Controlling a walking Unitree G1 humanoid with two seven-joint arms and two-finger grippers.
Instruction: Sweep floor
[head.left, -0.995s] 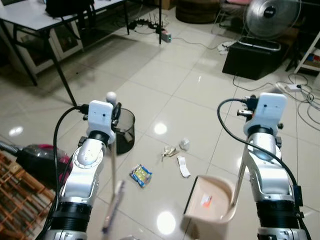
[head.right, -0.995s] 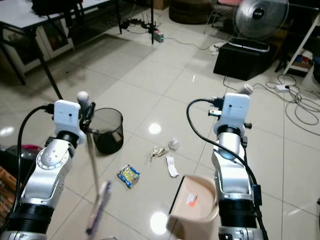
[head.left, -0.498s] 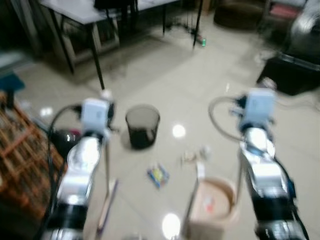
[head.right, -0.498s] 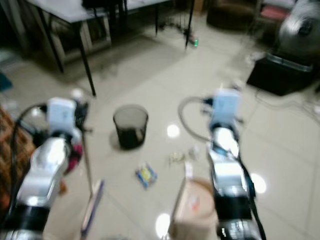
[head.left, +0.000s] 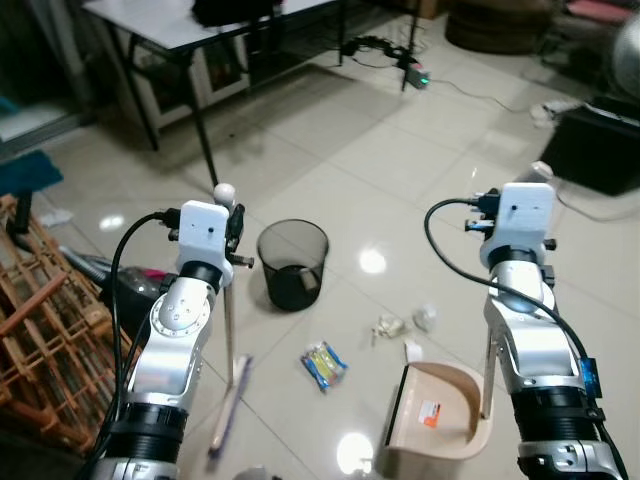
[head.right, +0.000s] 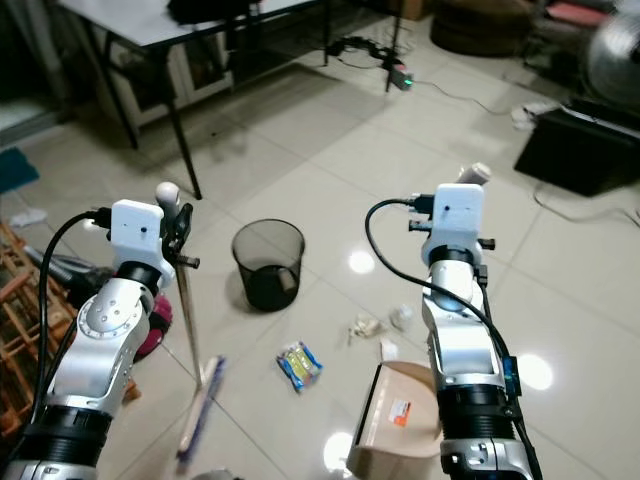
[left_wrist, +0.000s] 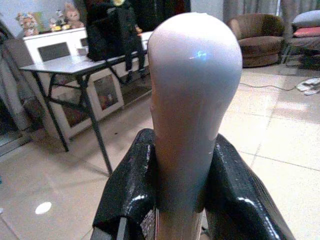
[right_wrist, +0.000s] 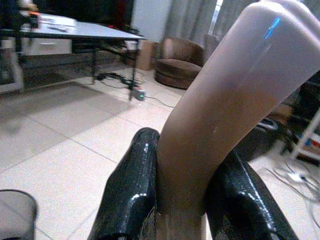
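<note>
My left gripper (left_wrist: 185, 170) is shut on the pale broom handle (head.left: 224, 190), which stands nearly upright at my left. The broom head (head.left: 228, 405) rests on the tiles below it. My right gripper (right_wrist: 187, 185) is shut on the beige dustpan's upright handle (head.left: 487, 370). The dustpan (head.left: 440, 420) sits on the floor at my right with a small red-and-white scrap (head.left: 429, 413) inside. Litter lies between the two tools: a blue-and-yellow wrapper (head.left: 324, 364), crumpled paper (head.left: 388, 325), a white wad (head.left: 425, 317) and a white strip (head.left: 412, 350) at the pan's mouth.
A black mesh bin (head.left: 293, 263) stands just beyond the litter. A wooden rack (head.left: 40, 320) and a red vacuum cleaner (head.left: 130, 295) crowd the left. A black-legged table (head.left: 190, 20) is at the far left, a power strip (head.left: 415, 75) and a black box (head.left: 600, 150) further off.
The whole picture has swung and blurred, then settled: the camera moved, bringing the bin and rack further into view. Both grippers kept hold of their handles.
</note>
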